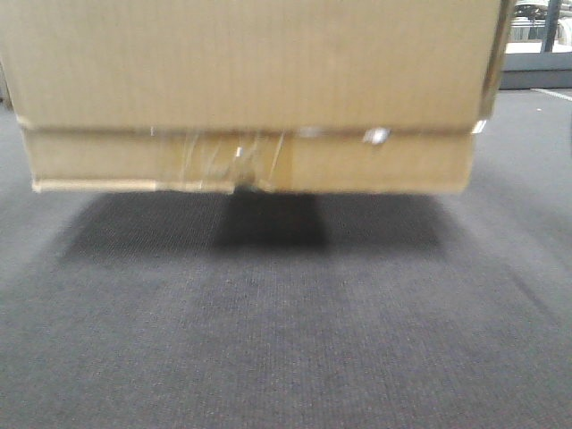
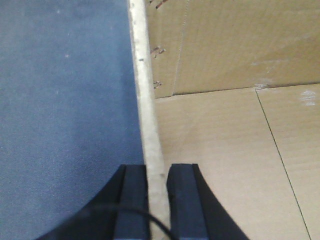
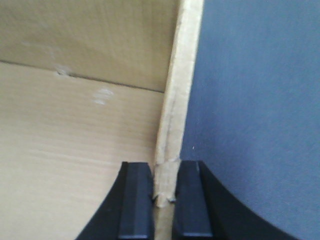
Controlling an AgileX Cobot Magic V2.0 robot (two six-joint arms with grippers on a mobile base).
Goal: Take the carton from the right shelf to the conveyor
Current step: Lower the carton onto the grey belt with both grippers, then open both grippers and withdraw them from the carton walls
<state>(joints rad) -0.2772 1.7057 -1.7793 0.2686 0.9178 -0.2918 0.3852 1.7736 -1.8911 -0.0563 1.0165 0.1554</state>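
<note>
The brown carton (image 1: 250, 71) fills the top of the front view, with wrinkled clear tape (image 1: 223, 156) on its lower seam. It hangs a little above the dark grey conveyor (image 1: 286, 340) and casts a shadow on it. My left gripper (image 2: 157, 172) is shut on the carton's left wall edge (image 2: 147, 100), one finger inside and one outside. My right gripper (image 3: 165, 170) is shut on the frayed right wall edge (image 3: 175, 115) in the same way. The carton's inside (image 2: 225, 150) is bare. The belt lies below on both sides (image 2: 65, 100) (image 3: 255, 100). The right shelf is out of view.
Beyond the belt at the far right stand a grey base (image 1: 536, 76) and an upright post (image 1: 552, 25).
</note>
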